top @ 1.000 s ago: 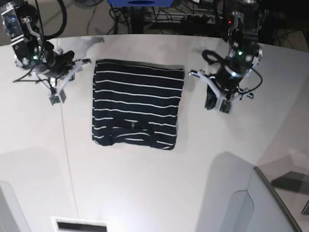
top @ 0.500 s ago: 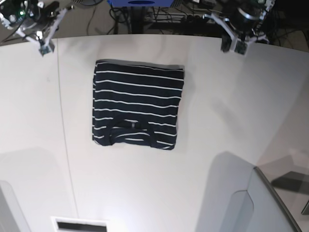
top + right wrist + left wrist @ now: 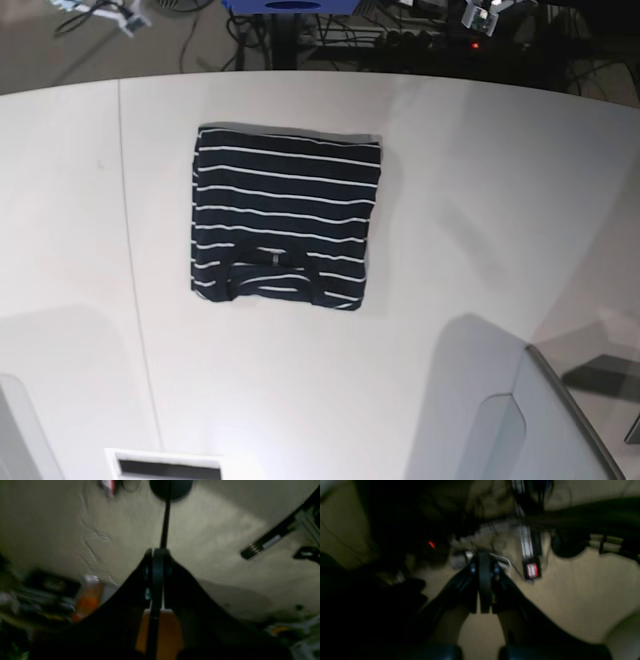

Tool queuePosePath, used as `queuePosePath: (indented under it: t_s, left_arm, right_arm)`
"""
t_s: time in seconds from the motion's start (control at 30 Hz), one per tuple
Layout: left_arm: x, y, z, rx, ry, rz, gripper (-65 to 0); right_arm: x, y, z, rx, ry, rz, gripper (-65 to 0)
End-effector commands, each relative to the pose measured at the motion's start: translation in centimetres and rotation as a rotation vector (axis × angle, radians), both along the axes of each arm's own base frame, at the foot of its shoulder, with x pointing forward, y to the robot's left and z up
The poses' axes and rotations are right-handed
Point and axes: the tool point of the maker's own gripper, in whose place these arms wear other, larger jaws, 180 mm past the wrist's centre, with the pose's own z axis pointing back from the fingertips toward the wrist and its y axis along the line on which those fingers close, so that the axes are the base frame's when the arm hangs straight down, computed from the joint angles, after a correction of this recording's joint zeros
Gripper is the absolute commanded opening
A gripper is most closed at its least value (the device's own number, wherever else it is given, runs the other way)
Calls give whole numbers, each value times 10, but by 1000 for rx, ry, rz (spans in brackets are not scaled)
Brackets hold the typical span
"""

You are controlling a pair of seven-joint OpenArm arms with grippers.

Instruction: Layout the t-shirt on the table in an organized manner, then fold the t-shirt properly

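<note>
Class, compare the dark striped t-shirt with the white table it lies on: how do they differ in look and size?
The dark navy, white-striped t-shirt is patterned; the smooth white table is plain apart from one thin seam. The folded t-shirt is a small rectangle; the table is far larger. Both lie flat.

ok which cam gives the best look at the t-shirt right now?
Base view: the t-shirt lies folded into a neat rectangle, fully visible on the table. Both wrist views are dark and blurred, pointing off the table; neither shows the shirt.
</note>
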Motion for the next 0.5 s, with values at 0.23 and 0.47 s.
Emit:
queuePosePath:
  t_s: [0.23, 0.47]
  left_arm:
    - [-66, -18, -97, -67, 164, -43, -650]
    - [-63, -59, -136, -231, 92, -19, -650]
  right_arm:
    - [-39, -27, -71, -120, 88, 247, -650]
    - [-26, 6, -105, 9, -201, 238, -648]
